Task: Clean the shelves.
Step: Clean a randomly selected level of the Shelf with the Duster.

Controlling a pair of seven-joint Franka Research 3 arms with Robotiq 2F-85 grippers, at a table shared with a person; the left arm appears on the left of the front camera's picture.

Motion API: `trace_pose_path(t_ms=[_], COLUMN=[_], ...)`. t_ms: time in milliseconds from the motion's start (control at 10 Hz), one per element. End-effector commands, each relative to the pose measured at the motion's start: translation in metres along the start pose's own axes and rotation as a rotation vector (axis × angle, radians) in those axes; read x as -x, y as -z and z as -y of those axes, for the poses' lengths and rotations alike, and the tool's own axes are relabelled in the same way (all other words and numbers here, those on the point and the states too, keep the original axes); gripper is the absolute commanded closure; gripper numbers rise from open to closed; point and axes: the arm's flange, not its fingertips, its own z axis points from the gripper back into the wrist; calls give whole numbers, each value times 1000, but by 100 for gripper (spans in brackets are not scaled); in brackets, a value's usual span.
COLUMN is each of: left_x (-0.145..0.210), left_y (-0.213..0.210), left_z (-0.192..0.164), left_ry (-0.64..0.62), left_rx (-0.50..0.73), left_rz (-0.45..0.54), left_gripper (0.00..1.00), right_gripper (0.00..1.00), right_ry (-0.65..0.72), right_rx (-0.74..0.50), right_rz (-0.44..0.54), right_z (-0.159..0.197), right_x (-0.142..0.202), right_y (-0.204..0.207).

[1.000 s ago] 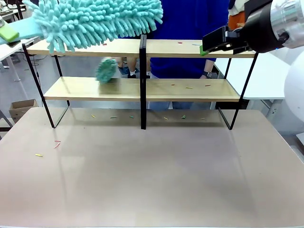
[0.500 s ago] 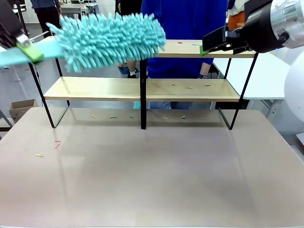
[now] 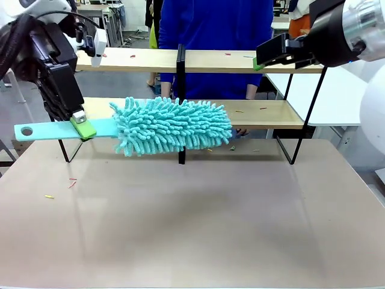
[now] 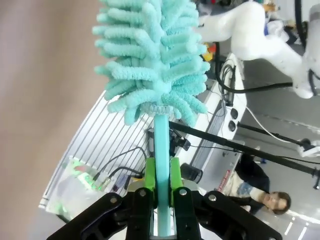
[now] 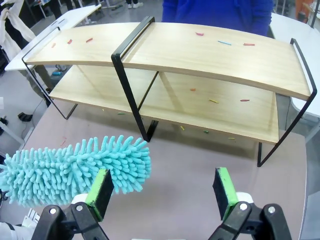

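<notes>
The left hand [image 3: 81, 125] is clamped on the handle of a fluffy teal microfibre duster [image 3: 171, 126], held level over the surface [image 3: 192, 229], just short of the two-tier light-wood, black-framed shelves [image 3: 240, 61]. The right hand [image 5: 162, 187] is spread and empty near the top board. A lower-tier pass seems in hand: the head needs pushing onto that board to sweep off the coloured scraps [image 3: 263, 108], clear of the central post [image 3: 181, 78].

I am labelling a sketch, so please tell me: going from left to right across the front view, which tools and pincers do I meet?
flat turquoise plastic duster handle → left pincer, shut on that handle → fluffy turquoise microfibre duster head → right pincer, open and higher up
</notes>
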Motion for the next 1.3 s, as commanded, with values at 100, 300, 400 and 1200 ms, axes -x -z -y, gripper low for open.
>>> trace_pose_path(t_ms=[100, 300, 400, 1200], left_x=[10, -19, -38, -103], left_y=[-11, 14, 23, 69], left_z=[11, -2, -6, -16], left_ry=[40, -39, -43, -109], left_rx=[0, -107, -134, -330], left_rz=[2, 92, 134, 271], left_gripper=[87, 87, 87, 87], right_gripper=[0, 0, 0, 0], right_ry=[3, 3, 3, 3], right_rx=[-3, -3, -3, -3], right_rz=[1, 1, 1, 1], right_z=[0, 0, 0, 0], right_x=[-1, -1, -1, -1], right_y=[0, 0, 0, 0])
